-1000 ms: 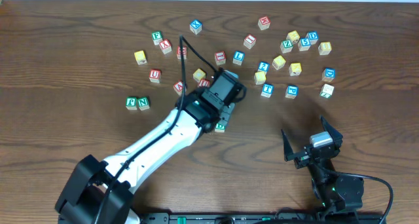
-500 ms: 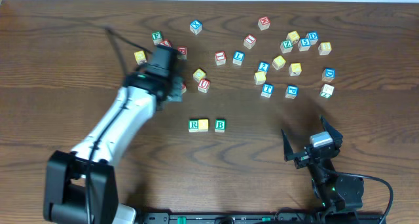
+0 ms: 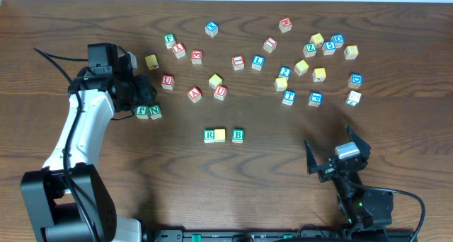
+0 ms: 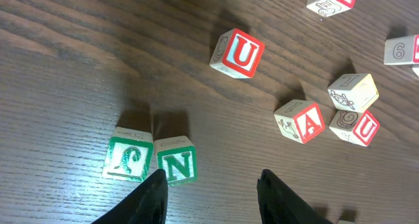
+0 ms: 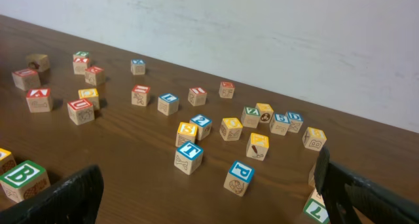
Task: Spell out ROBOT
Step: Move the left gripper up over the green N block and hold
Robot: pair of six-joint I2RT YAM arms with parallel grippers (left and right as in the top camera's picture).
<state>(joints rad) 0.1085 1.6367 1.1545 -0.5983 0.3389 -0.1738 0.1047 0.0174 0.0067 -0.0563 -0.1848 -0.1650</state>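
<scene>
The left arm stretches up the table's left side, the left gripper (image 3: 134,93) hovering over the green N block (image 4: 177,160) and its green neighbour (image 4: 129,154), jaws apart and empty; the right gripper (image 3: 337,156) sits low by the near edge, jaws spread wide. Bare table (image 3: 283,192) lies open in front of the spelled row and between the arms. The R block (image 3: 210,135), a yellow block (image 3: 220,134) touching it and the B block (image 3: 238,135) just beside stand mid-table, well apart from both grippers; the T block (image 3: 288,97) lies among the far scatter.

N block (image 4: 177,166) crowds left fingers (image 4: 148,201); bare table (image 4: 216,185) between them.
</scene>
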